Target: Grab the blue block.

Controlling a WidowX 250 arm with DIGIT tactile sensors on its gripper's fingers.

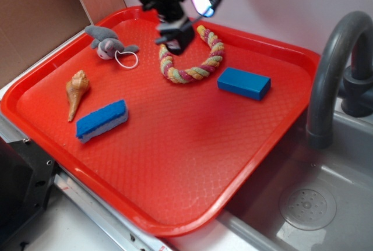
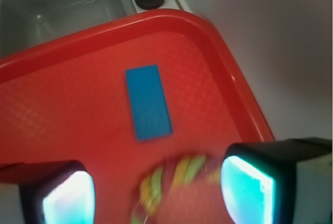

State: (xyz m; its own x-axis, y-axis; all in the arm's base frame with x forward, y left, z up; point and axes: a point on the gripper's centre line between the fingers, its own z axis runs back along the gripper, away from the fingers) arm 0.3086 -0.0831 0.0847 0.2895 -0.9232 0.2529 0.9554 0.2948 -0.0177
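A red plastic tray with a waffle-textured floor and a raised rim fills most of the exterior view. On its left side lies a tan cone-shaped seashell, and just beside it, toward the near edge, a blue rough-topped sponge with a white underside. Behind the shell, near the far left corner, sits a small grey plush toy with a white ring.

At the middle of the far rim, the black gripper hangs over a curved rope of twisted pink, yellow and green strands. In the wrist view its two fingers stand spread wide, nothing between them but the blurred rope below.

To the right of the rope, apart from it, lies the smooth solid-blue rectangular block, flat on the tray floor with its long side running roughly parallel to the far rim. It is one even colour, with flat faces and sharp edges. In the wrist view the block shows as a plain blue rectangle ahead of the fingers, untouched.

Right of the tray stand a grey curved faucet and a grey sink basin.
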